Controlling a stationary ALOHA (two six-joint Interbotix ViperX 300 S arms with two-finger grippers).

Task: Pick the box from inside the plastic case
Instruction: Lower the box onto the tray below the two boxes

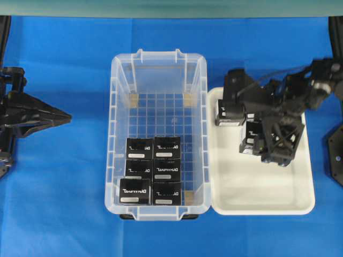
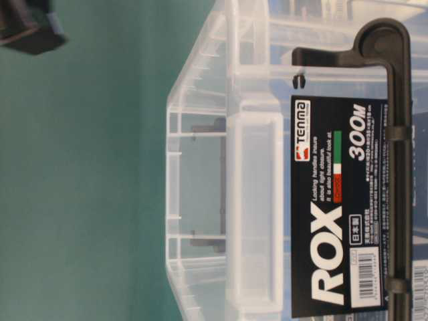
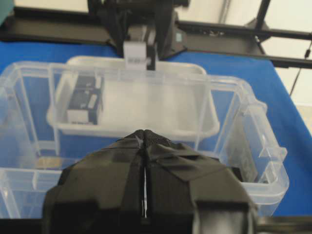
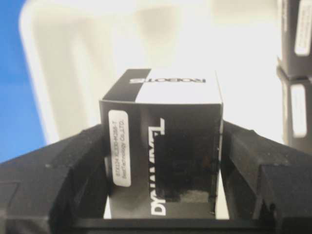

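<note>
A box (image 4: 163, 146) is held tight between the jaws of the right gripper (image 1: 256, 140), above the white tray (image 1: 300, 206) near the right edge of the worktop (image 1: 59, 203). Two more boxes are seen in the tray. Six boxes are left in the plastic case (image 1: 120, 69), at its near end. The left gripper (image 3: 144, 146) is kept closed and empty by the left edge. If the jaws are opened too high, the box could be dropped, tipped over, or knocked into the boxes beside it.
</note>
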